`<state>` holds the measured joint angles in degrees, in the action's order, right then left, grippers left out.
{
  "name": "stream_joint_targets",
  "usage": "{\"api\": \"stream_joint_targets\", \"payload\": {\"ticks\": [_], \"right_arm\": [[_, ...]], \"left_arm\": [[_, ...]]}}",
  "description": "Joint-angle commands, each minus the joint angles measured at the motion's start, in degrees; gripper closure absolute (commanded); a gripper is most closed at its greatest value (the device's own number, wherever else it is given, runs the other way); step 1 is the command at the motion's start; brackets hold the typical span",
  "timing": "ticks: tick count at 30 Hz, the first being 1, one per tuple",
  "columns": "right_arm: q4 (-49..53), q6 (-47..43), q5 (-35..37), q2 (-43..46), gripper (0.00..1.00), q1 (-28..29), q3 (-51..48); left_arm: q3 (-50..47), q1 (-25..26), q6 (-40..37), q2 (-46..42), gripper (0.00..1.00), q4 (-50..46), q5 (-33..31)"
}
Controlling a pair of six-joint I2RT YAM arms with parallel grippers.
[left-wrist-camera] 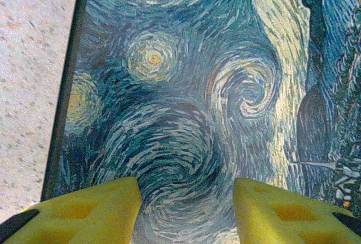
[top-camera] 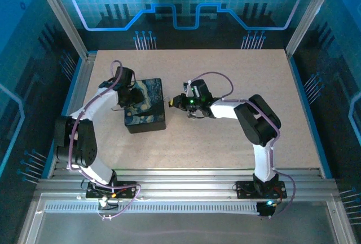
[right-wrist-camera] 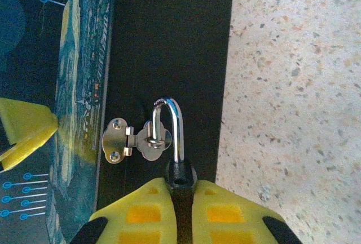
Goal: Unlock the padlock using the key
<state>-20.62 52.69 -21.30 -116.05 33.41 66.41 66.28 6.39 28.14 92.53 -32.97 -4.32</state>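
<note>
Right wrist view is showing the right gripper (right-wrist-camera: pixel 180 196) pinching the dark body of the padlock (right-wrist-camera: pixel 179 175), jaws nearly together on it. The silvery shackle is hanging through the hasp (right-wrist-camera: pixel 135 141) on the black right-hand side of the box (right-wrist-camera: pixel 169 41). In my judgement the step in hand is working the already open lock's shackle at the hasp. To do it well, the grip should be staying firm and level, guiding the shackle without wrenching the hasp. Where the key is lying I cannot tell. Left wrist view is giving what the right one is not: the left gripper (left-wrist-camera: pixel 186 216) is standing part open just above the swirled lid, with nothing between its fingers. Top external view is adding the layout. The left gripper is hovering over the far left part of the box, and the right gripper is reaching in against the box's right side, all on the speckled table (top-camera: pixel 237 69).
</note>
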Motion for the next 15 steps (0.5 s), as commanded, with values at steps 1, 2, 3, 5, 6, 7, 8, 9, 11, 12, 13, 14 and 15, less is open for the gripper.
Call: {"api": "stream_joint_targets", "payload": {"ticks": [1, 2, 3, 5, 6, 7, 8, 9, 11, 12, 13, 14, 15], "right_arm": [[0.0, -1.1, -0.8, -1.1, 1.0, -0.7, 4.0], [1.1, -1.6, -0.5, -1.2, 1.0, -0.8, 4.5], [1.4, -1.7, -0.1, -1.1, 1.0, -0.7, 4.7], [-2.3, 0.4, 0.5, -1.1, 1.0, -0.8, 3.5], [-5.9, 2.2, 0.6, -1.3, 1.0, -0.9, 2.5], [-8.5, 4.2, 0.4, -1.8, 1.0, -0.8, 2.3], [-9.7, 5.5, 0.7, -2.2, 1.0, -0.7, 2.4], [-11.8, 6.8, 1.7, -2.4, 1.0, -0.5, 1.9], [-13.4, 7.9, 4.1, -2.9, 1.0, -0.2, 1.4], [-11.8, 7.4, 5.7, -2.8, 1.0, -0.2, 1.6], [-10.2, 7.1, 8.1, -2.6, 1.0, -0.1, 1.5], [-9.6, 8.1, 10.3, -2.7, 1.0, -0.2, 1.2], [-10.0, 9.7, 11.2, -3.2, 1.0, -0.5, 0.9]], "left_arm": [[0.7, -0.9, -3.2, 3.3, 0.5, -3.2, -7.1], [0.8, -0.9, -3.5, 3.9, 0.5, -2.9, -6.7], [1.0, -0.9, -3.8, 4.6, 0.5, -2.8, -6.1], [1.0, -0.6, -4.3, 6.1, 0.51, -2.4, -5.2], [0.9, -0.4, -4.7, 6.7, 0.51, -2.1, -5.3], [0.5, 0.0, -4.8, 7.2, 0.51, -2.0, -5.6], [-0.1, 0.2, -4.7, 7.5, 0.52, -1.5, -5.5], [-0.6, 0.3, -4.7, 7.7, 0.52, -1.0, -5.3], [-1.2, 0.3, -4.4, 8.0, 0.52, -0.6, -5.1], [-1.4, 0.3, -4.5, 8.0, 0.52, -0.5, -5.2], [-1.6, 0.3, -4.7, 7.8, 0.53, -0.5, -5.2], [-1.8, 0.4, -4.8, 7.7, 0.53, -0.3, -5.2], [-2.0, 0.3, -4.9, 7.7, 0.53, -0.2, -5.0]]}}
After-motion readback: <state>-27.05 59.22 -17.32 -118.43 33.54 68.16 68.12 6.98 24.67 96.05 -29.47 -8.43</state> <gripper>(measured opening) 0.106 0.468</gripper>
